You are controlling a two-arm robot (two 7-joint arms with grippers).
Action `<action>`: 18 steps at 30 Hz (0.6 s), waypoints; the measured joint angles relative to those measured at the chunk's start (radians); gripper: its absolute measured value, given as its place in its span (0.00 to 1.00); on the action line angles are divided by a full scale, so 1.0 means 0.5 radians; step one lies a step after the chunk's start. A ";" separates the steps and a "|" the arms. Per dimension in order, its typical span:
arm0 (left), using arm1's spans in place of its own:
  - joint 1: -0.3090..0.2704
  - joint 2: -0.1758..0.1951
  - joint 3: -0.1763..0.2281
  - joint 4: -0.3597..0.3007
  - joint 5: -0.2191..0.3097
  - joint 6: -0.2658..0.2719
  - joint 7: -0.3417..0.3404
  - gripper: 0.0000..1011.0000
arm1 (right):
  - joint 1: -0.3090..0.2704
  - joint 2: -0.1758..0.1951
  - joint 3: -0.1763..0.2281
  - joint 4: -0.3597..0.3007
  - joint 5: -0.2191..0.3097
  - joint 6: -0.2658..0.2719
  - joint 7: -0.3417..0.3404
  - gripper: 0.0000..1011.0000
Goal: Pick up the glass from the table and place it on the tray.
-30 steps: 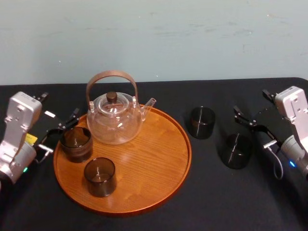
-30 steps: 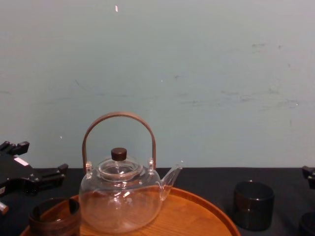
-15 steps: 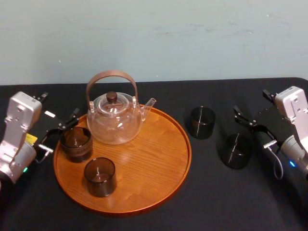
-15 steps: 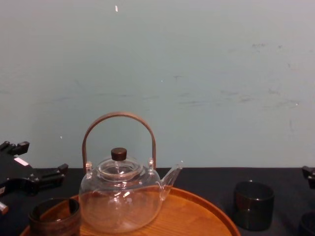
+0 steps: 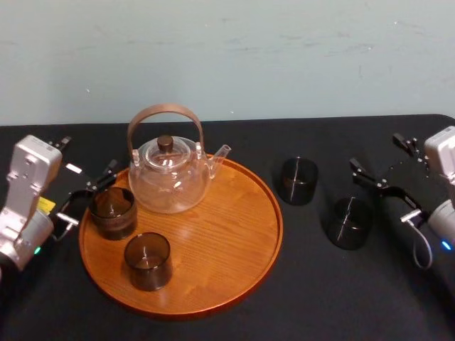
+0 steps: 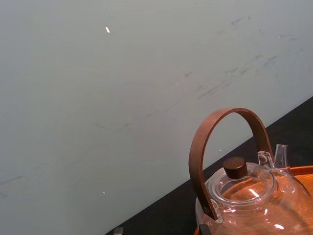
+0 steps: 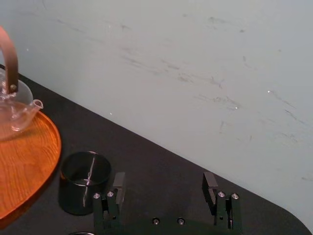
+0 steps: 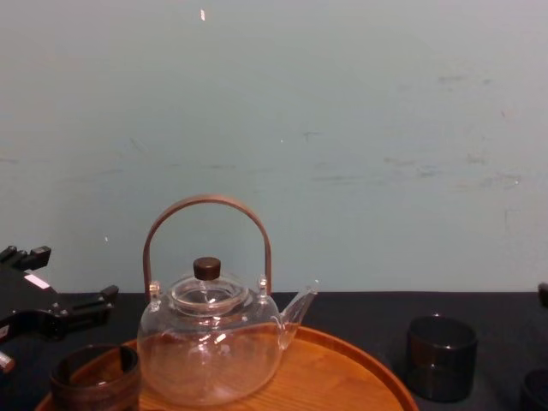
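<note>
The near glass (image 5: 348, 222) stands upright on the black surface (image 5: 320, 298), just left of the right pincer (image 5: 375, 153), whose jaws gape empty, the closer arm by far. The tray (image 5: 227, 238) lies farther left, the left pincer (image 5: 87, 156) open at its rim.

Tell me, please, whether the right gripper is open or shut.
Open: the right gripper has its fingers wide apart in its wrist view, nothing between them.

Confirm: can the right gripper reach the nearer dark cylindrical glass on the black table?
Probably yes: the open right gripper sits beside the dark cylindrical glass, only bare black table between them.
</note>
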 joint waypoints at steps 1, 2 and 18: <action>0.000 0.000 0.000 0.000 0.000 0.000 0.000 0.99 | -0.014 0.007 0.011 -0.018 0.011 0.005 0.008 0.99; 0.000 0.000 0.000 0.000 0.000 0.000 0.000 0.99 | -0.039 0.020 0.031 -0.048 0.029 0.013 0.020 0.99; 0.000 0.000 0.000 0.000 0.000 0.000 0.000 0.99 | -0.408 0.209 0.270 -0.436 0.260 0.141 0.215 0.99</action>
